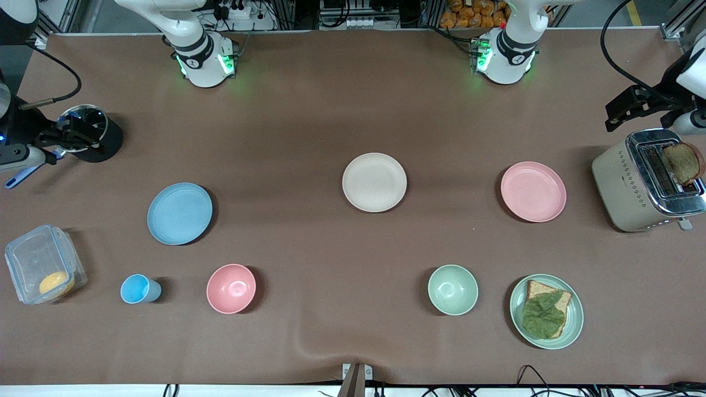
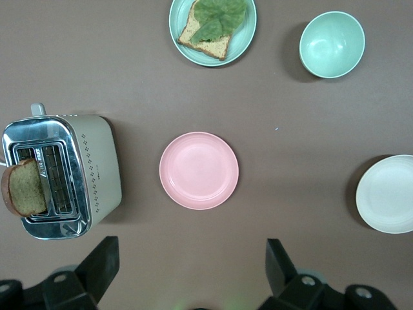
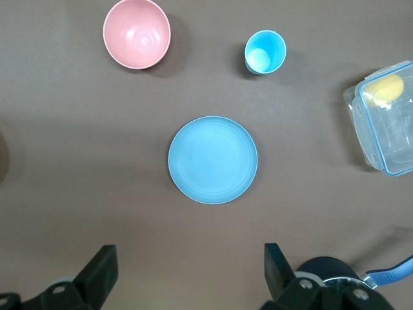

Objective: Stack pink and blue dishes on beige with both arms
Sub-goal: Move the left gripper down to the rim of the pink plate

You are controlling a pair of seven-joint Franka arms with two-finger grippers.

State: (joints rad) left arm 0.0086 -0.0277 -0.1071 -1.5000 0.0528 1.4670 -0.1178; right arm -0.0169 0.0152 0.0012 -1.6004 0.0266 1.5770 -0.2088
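Note:
The cream-beige plate lies mid-table. The pale pink plate lies toward the left arm's end and the light blue plate toward the right arm's end. All three are bare and apart. My left gripper hangs high and open over bare table between the pink plate and its base. High over bare table between the blue plate and its base, my right gripper is open too. Neither holds anything.
A toaster with bread stands at the left arm's end. Nearer the front camera are a green plate with bread and a leaf, green bowl, pink bowl, blue cup and clear box. A dark pot stands at the right arm's end.

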